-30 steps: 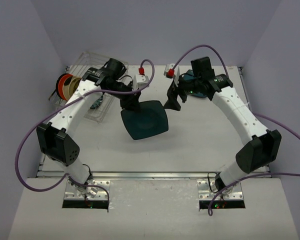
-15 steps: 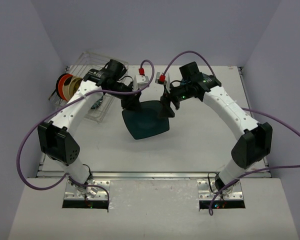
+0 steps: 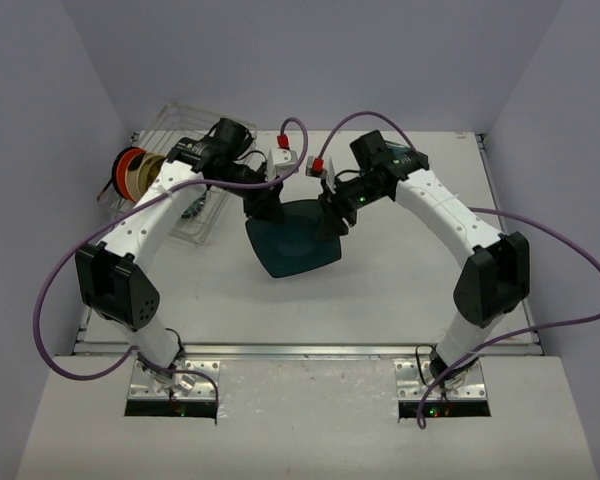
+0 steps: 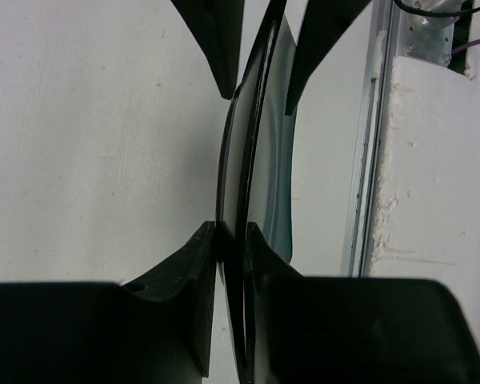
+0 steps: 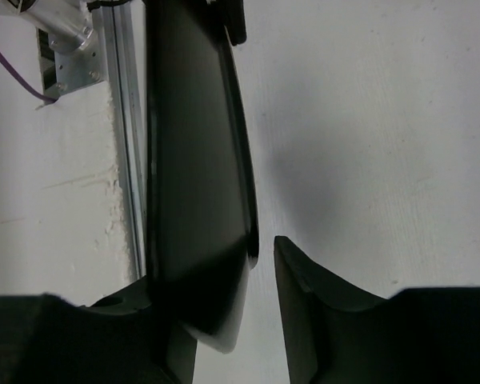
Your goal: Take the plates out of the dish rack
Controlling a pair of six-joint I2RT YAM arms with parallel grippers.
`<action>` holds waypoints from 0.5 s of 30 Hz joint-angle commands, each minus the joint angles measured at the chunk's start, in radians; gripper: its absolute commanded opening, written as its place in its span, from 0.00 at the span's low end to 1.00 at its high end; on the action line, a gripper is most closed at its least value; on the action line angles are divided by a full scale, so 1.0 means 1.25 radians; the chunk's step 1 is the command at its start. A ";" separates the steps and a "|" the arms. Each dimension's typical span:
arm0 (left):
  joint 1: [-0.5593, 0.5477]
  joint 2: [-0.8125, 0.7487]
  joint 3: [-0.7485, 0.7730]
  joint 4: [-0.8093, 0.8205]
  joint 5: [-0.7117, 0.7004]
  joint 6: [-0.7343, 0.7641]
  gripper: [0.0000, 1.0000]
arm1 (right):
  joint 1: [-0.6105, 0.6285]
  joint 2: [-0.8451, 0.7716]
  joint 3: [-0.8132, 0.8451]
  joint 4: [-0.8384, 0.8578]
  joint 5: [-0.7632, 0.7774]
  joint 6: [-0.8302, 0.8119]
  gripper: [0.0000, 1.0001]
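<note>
Your left gripper (image 4: 230,232) stays clamped on the rim of the dark teal plate (image 3: 292,240), both fingers pressed flat against it. Your right gripper (image 3: 332,215) has just swung in from further out on its own side and now straddles the opposite rim. Its jaws are narrowing but still apart: in the right wrist view one finger lies against the plate (image 5: 196,184), while the other stands just clear of it. This looks like a handover, with the plate about to pass from left to right; the left should not let go until the right has closed. The plate hangs between the two grippers, well clear of the rack (image 3: 165,120) behind the left arm. From each wrist you see it edge-on, its rim running straight out from the fingers. It is tilted, its hollow face turned up and toward the arm bases. Being nearly square, it has no real long axis. Its low edge hangs clear of the table (image 3: 400,270).
</note>
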 commanded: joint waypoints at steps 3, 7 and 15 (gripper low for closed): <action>-0.003 -0.022 0.021 0.038 0.087 0.005 0.00 | 0.017 0.033 0.070 -0.063 0.001 -0.028 0.20; -0.003 -0.019 0.020 0.038 0.079 -0.004 0.14 | 0.018 0.042 0.091 -0.090 -0.009 -0.021 0.00; 0.003 -0.034 0.009 0.187 -0.081 -0.203 1.00 | -0.064 0.062 0.121 -0.061 -0.156 0.130 0.00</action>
